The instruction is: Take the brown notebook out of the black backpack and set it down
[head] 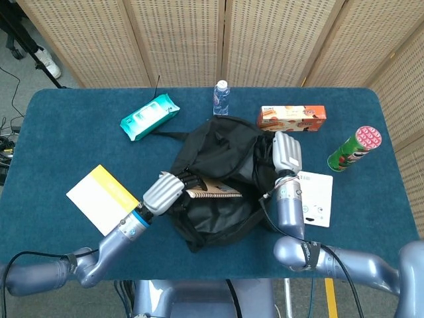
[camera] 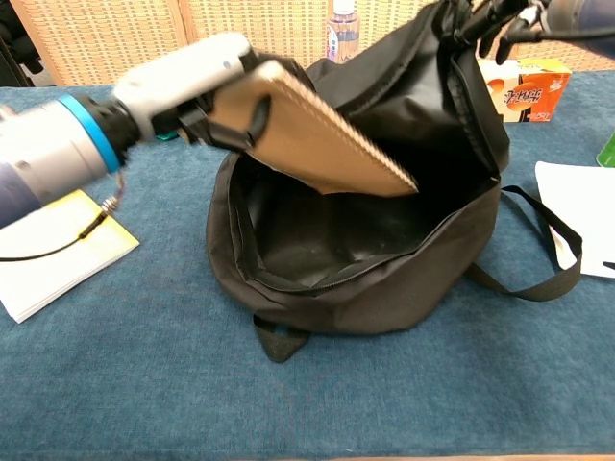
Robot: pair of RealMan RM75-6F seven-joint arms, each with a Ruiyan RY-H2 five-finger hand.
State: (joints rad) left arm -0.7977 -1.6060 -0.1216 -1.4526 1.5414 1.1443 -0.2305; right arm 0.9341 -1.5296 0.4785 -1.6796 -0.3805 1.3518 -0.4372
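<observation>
Now, largest first.
Bench: the blue-covered bench [head: 59,132] is carrying everything in the scene.
Backpack: the black backpack [head: 218,156] is sitting at the middle of the bench, its mouth gaping toward the robot, its dark lining [camera: 317,250] showing bare under the book.
Right hand: the right hand [head: 287,151] is gripping the backpack's right upper edge, fingers clamped into the fabric and holding the mouth open.
Left hand: the left hand [head: 163,189] is clasping the near end of the brown notebook [head: 213,191], fingers wrapped round its edge.
Notebook position: the notebook [camera: 307,130] is hanging tilted in the opening, its held end raised above the rim and its far corner pointing down inside the bag.
Notebook look: a plain tan cover with a wire spiral running along one long side.
Yellow-and-white book: the book [head: 103,199] is lying flat on the bench just left of the left wrist.
Wipes pack: the teal wipes pack [head: 150,116] is lying beyond the backpack to the left.
Snack box: the orange box [head: 291,118] is lying behind the right hand.
White card: the card [head: 314,198] is lying flat beside the right forearm.
Chips can: the green can [head: 354,148] is standing near the right edge.
Bottle: the water bottle [head: 220,98] is standing upright behind the backpack.
</observation>
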